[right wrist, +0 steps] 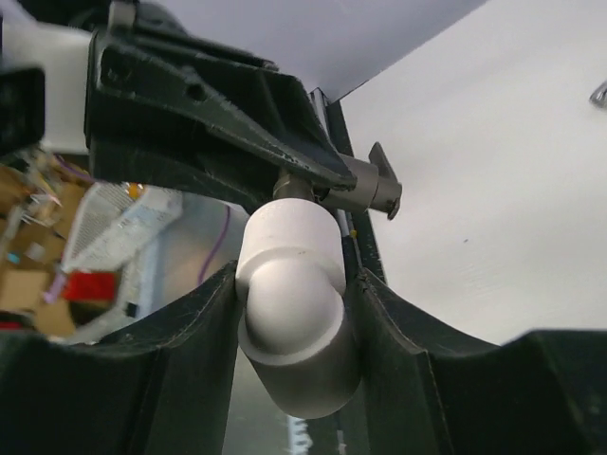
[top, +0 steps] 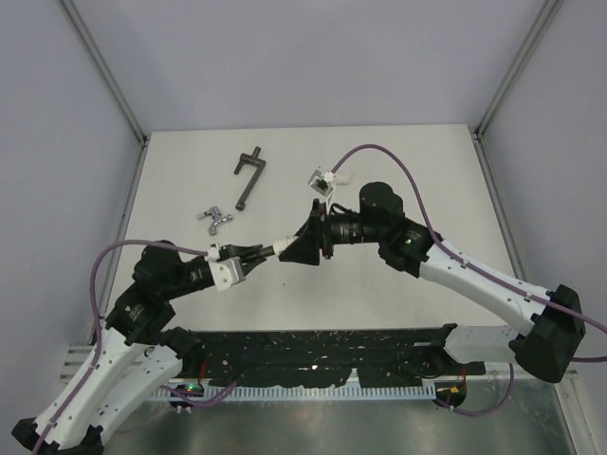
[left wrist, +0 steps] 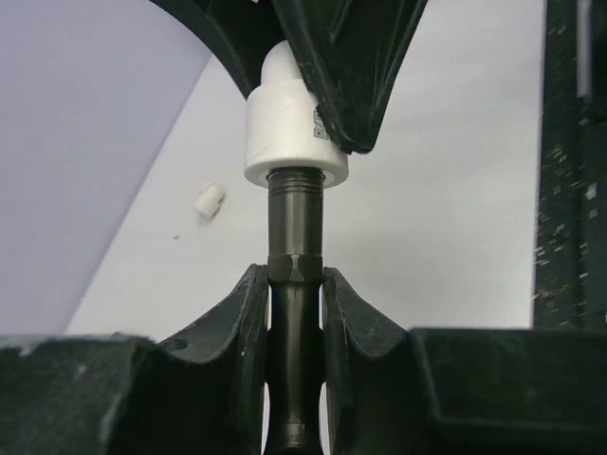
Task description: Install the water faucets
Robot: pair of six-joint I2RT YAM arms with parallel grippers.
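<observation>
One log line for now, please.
left gripper: shut on dark faucet | right gripper: shut on white elbow | thread: in elbow mouth, partly exposed | silver faucet: loose on table

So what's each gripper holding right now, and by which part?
The left gripper holds the dark grey faucet by its stem at the hex collar. The right gripper clamps the white elbow fitting across its bend.

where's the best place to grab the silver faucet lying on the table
Probably the middle of the silver faucet, coming from straight above and pinching across its length: it lies flat on the table with bare space all round. Its finer parts are too small to make out.
</observation>
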